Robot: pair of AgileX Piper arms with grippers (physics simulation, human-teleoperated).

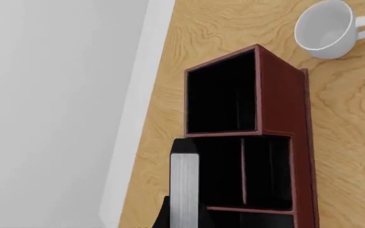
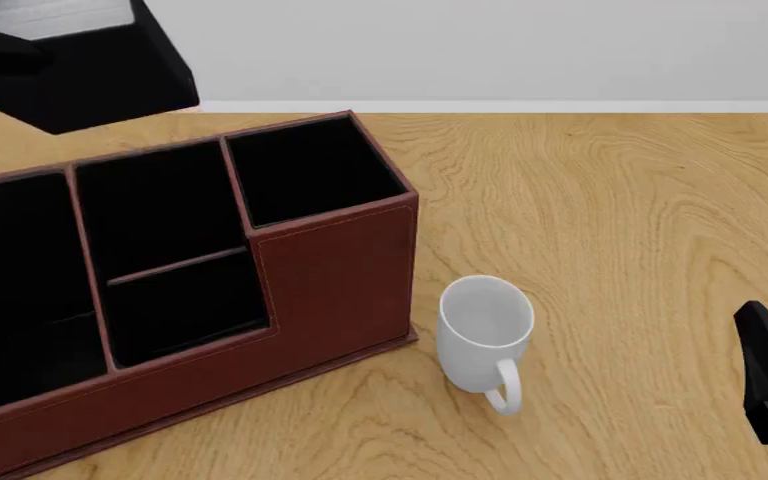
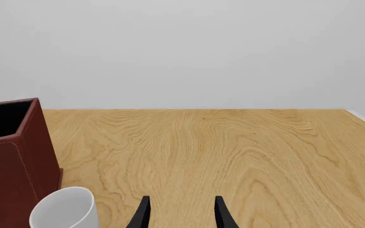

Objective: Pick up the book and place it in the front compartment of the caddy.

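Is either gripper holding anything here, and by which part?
The left gripper holds the book by its lower end, pale page edge showing. The right gripper is open and empty.

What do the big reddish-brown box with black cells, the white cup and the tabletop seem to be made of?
The reddish-brown organiser box looks like leather or imitation leather: matte, with pale stitching along its edges. The white cup looks like glazed ceramic, smooth with a soft sheen. The tabletop looks like light varnished wood with swirling grain.
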